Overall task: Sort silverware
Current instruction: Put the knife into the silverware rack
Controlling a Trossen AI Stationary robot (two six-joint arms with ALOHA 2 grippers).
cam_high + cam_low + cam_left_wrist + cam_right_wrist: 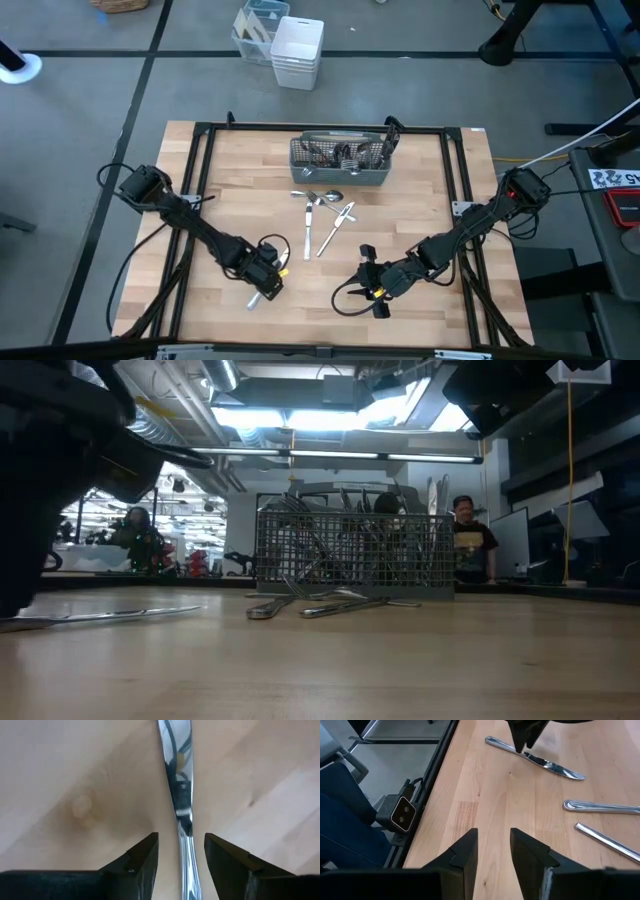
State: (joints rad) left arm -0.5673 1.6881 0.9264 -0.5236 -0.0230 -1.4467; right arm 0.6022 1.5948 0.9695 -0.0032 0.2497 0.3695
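Knife: a slim, mirror-bright table knife (178,795) lies flat on the wooden table (420,210), nearest the front edge at about 7 o'clock from the table's centre. Its long axis runs from about 7 to 1 o'clock in the high view; which end is the blade cannot be told there.
Left gripper: the left gripper (180,857) is low over this knife, its fingers (142,857) apart with the shiny handle lying in the gap, not clamped.
Right gripper: the right gripper (492,852) waits near the front edge at about 5 o'clock, fingers apart over bare wood, gripping nothing.
Loose pieces: near the table's centre a small cluster of silverware (325,215) lies flat, slim polished handles, one with a rounded bowl. One long axis runs roughly 6 to 12 o'clock, one leans toward 1 o'clock, two lie more crosswise, the bowl toward the right.
Caddy: a grey mesh caddy (340,165) stands at 12 o'clock, just beyond the cluster, with more silverware upright inside, ends pointing up.
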